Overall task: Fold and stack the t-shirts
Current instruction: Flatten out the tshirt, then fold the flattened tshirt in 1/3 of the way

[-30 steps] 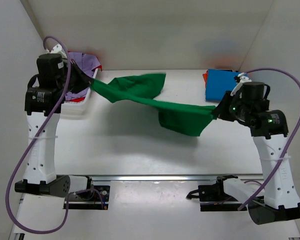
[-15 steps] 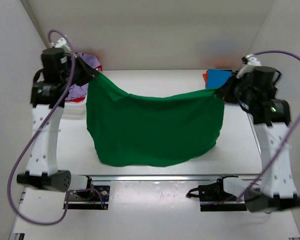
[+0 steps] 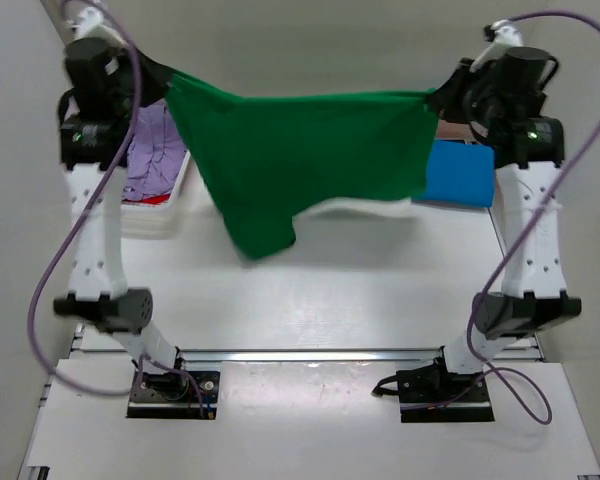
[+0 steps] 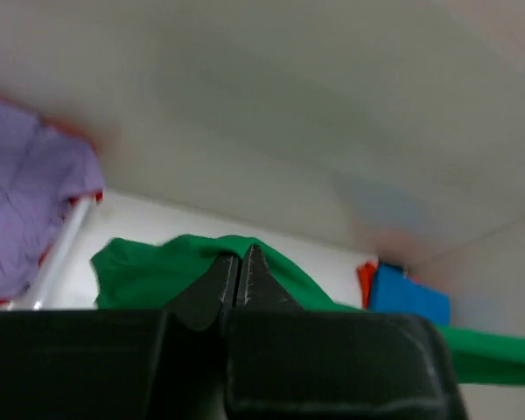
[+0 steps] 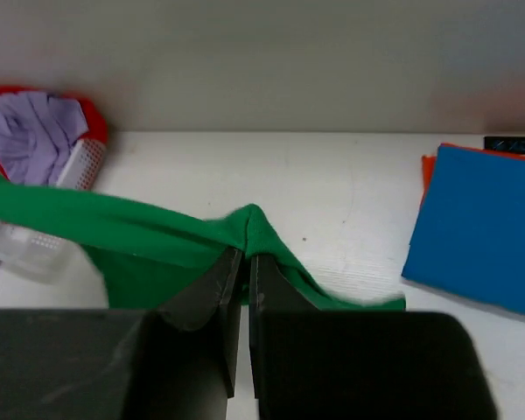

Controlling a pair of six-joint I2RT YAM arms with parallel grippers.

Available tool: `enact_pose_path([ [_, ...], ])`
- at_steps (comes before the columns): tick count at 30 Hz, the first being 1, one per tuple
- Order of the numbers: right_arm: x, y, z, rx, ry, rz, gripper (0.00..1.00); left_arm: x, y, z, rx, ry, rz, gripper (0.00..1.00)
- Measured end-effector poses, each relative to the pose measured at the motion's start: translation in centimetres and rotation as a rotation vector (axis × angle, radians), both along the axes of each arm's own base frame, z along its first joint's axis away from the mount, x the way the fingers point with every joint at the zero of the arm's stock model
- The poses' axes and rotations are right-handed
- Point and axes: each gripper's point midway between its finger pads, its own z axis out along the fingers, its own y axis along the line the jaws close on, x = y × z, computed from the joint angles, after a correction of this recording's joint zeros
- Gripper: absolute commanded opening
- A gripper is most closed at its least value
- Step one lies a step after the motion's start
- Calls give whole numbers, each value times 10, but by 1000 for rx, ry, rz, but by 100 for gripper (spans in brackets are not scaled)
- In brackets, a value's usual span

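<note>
one green t-shirt [image 3: 300,150] hangs spread in the air between the two arms, well above the table [image 3: 360,290]. its top edge is pulled nearly straight from left to right. its lower left part sags lowest and is blurred.

the left gripper [image 3: 165,75] has its two fingers pressed together on the shirt's left top corner. in the left wrist view a fold of green cloth sits pinched between the tips [image 4: 240,262]. the right gripper [image 3: 435,97] is clamped the same way on the right top corner, and a green ridge rises between its tips [image 5: 242,258].

one blue t-shirt [image 3: 465,175] lies folded flat at the far right of the table. one strip of red-orange cloth [image 5: 428,175] peeks out beneath its left side. at the far left stands one white lattice basket [image 3: 155,215] holding one crumpled lavender t-shirt [image 3: 155,160], with some red cloth [image 3: 152,200] under it.
</note>
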Motion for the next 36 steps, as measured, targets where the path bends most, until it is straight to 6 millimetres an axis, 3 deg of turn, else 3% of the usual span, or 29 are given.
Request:
enact_pose_path([
  [2, -15, -14, 24, 16, -72, -17, 0, -34, 10, 34, -2, -98, 27, 0],
  [3, -24, -25, 26, 19, -90, -33, 0, -66, 9, 53, -5, -161, 22, 0],
  [4, -30, -30, 19, 21, -80, -42, 0, -85, 6, 64, -8, -203, 9, 0],
  [6, -35, -35, -10, 27, -35, -43, 0, -117, -3, 62, -14, -251, -30, 0],
  [8, -38, -36, -63, 40, 64, -33, 0, -138, -8, 40, -20, -250, -58, 0],
  [11, -50, -35, -157, 72, 273, -18, 1, -148, -17, -31, -28, -141, -94, 0],
  [13, -67, -40, -216, 92, 414, -32, 0, -152, -25, -102, -35, -12, -121, 0],
  [15, -93, -41, -262, 104, 540, -45, 0, -163, -31, -187, -45, 165, -137, 0],
  [16, -105, -41, -278, 104, 586, -53, 0, -176, -32, -229, -50, 256, -141, 0],
  [18, -129, -35, -297, 89, 647, -49, 0, -204, -36, -290, -68, 391, -153, 0],
  [20, -149, -24, -308, 69, 688, -28, 0, -229, -39, -323, -87, 463, -168, 0],
  [25, -202, 0, -340, 12, 830, 17, 0, -261, -51, -345, -132, 495, -226, 0],
  [30, -250, -4, -366, 5, 964, -20, 0, -282, -54, -351, -160, 505, -255, 0],
  [33, -268, -9, -373, 3, 1004, -40, 0, -286, -54, -351, -171, 500, -253, 0],
  [36, -271, -12, -375, 9, 1020, -58, 0, -284, -54, -351, -173, 501, -249, 0],
])
